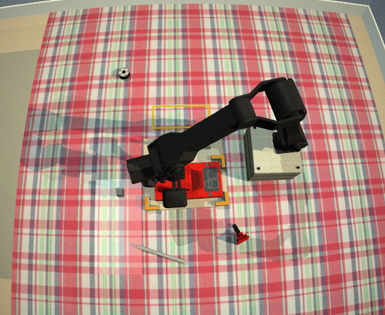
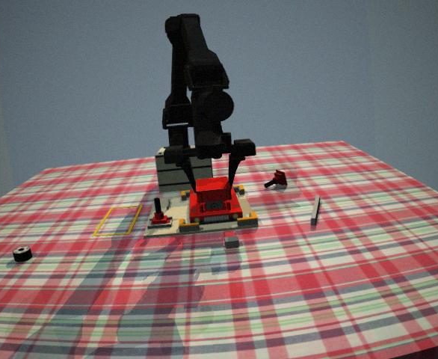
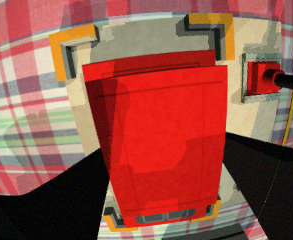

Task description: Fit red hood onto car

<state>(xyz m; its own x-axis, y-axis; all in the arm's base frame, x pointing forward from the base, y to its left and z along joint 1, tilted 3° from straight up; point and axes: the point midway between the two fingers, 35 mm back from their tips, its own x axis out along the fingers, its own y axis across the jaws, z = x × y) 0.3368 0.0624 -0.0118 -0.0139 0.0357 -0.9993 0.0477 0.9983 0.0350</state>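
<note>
My pincer [image 2: 211,181] is clamped on the red hood [image 2: 212,189], one black finger [image 2: 188,170] pressed against its left side and the other against its right side, as the exterior view shows. I hold the hood over the front part of the toy car chassis [image 2: 216,212], which sits in its jig [image 2: 211,226] with orange corner brackets on the plaid desk [image 2: 327,270]. In the wrist view the hood [image 3: 161,136] fills the middle and hides most of the car beneath it, with the jig's orange corners [image 3: 72,35] peeking out around it. I cannot tell from any view whether the pegs have entered the corner holes or whether the hood rests on the deck. From above, the grey cabin [image 1: 210,179] shows on the right part of the chassis, not covered by the hood [image 1: 172,189]. A small red-based black lever [image 2: 158,213] stands upright on the left part of the jig plate. To the left of the jig lies a yellow outlined rectangle [image 2: 102,226] on the cloth, and farther left and nearer, a black ring [image 2: 22,253]. A small grey cube [image 2: 232,241] sits just in front of the jig. To the right lie a grey bar [image 2: 315,210] and, farther back, a red and black part [image 2: 276,179] on its side. My arm rises from a grey pedestal [image 2: 165,170] behind the jig.
</note>
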